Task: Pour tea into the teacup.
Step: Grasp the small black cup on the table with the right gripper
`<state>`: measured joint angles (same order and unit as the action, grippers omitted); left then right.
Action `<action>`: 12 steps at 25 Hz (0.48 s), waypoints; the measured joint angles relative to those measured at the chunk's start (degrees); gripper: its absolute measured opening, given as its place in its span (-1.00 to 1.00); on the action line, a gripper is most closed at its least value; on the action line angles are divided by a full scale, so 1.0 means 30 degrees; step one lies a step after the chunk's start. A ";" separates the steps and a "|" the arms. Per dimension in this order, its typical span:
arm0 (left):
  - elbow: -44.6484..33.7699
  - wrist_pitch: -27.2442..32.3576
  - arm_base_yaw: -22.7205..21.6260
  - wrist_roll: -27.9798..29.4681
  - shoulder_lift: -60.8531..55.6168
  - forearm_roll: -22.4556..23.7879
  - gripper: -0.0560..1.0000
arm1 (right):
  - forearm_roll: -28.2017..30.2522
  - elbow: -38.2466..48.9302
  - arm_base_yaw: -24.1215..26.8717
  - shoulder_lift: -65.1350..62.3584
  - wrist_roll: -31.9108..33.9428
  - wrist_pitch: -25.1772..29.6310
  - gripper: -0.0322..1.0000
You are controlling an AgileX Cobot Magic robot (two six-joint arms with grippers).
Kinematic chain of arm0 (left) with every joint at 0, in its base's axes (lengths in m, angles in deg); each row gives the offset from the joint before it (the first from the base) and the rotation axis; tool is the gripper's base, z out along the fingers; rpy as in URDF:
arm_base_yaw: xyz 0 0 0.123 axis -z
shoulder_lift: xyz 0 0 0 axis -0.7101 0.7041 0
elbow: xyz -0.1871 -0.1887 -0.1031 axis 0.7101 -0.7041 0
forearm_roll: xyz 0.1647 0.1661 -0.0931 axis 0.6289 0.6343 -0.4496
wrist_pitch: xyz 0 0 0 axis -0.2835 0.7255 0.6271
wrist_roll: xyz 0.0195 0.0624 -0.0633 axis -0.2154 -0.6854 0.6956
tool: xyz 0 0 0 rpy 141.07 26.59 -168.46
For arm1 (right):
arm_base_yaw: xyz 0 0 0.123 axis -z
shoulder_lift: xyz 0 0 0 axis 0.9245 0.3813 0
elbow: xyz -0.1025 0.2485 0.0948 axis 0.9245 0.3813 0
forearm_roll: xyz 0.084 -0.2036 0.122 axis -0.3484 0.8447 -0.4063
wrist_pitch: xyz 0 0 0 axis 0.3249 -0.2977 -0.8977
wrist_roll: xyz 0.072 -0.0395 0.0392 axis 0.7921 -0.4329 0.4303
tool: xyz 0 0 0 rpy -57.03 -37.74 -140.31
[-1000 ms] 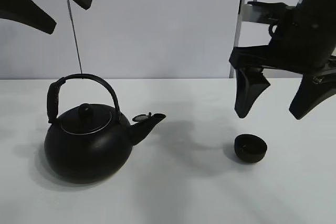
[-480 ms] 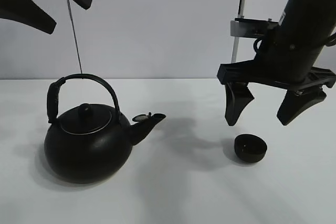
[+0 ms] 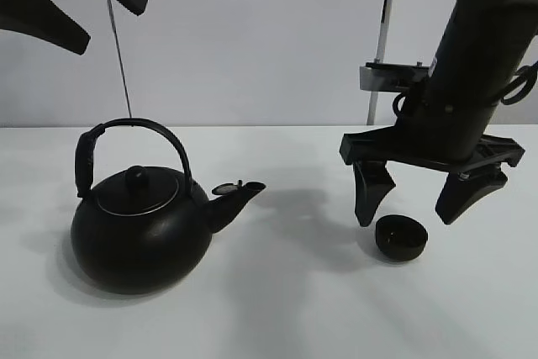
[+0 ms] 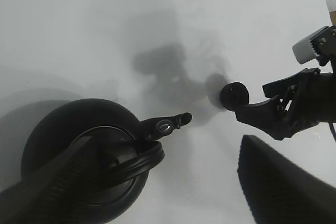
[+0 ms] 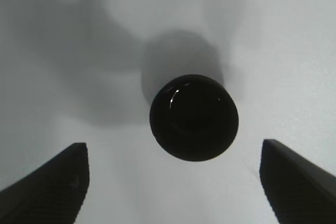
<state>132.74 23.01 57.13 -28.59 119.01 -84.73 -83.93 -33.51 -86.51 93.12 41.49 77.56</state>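
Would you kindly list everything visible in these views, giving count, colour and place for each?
kettle: one, black, on the left of the table, spout pointing toward the teacup.
teacup: one, matte black, upright on the right of the table.
table: one, white, bearing both.
post: one, pale, upright behind the table at right.
left gripper: one, black, raised high at the left, jaws open.
right gripper: one, black, low over the teacup, jaws open on either side of it, not touching.
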 joint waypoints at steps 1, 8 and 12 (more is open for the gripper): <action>0.0000 0.0000 0.0000 0.0000 0.0000 0.0000 0.13 | 0.0000 0.0000 0.0000 0.0146 0.0000 -0.0018 0.25; 0.0000 0.0000 0.0000 0.0000 0.0000 0.0000 0.13 | 0.0219 0.0000 0.0000 0.1069 0.0129 -0.0270 0.25; 0.0000 0.0000 0.0000 0.0000 0.0000 0.0000 0.13 | 0.0497 0.0000 0.0000 0.1561 0.0574 -0.0654 0.25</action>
<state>132.74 23.01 57.13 -28.59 119.01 -84.73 -82.44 -33.51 -86.51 97.80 43.22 75.60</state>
